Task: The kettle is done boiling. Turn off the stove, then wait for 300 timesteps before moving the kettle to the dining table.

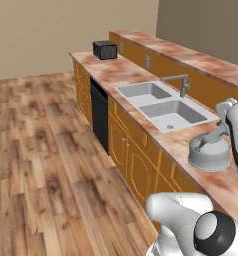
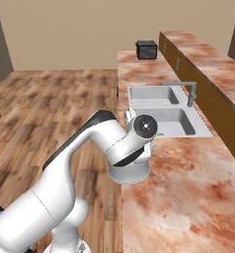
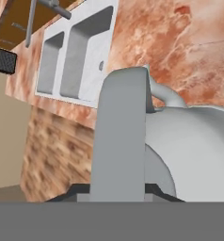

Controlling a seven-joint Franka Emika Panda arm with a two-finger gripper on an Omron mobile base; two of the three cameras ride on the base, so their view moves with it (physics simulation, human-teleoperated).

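Held by the gripper over the marbled stone counter [image 1: 141,75], near its front edge: a squat silver-grey metal kettle [image 1: 209,154]. Lying beyond it, a double-basin steel sink [image 1: 163,105]; standing farther back, a small black toaster [image 1: 105,49].

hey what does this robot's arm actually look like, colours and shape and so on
The arm is glossy white, built of thick rounded tube segments that swell at the joints. Dark, near-black bands mark the joints, and round grey caps with dark rims close their ends. The links look smooth and bare: no cables are visible. The small dark finger tips barely show.
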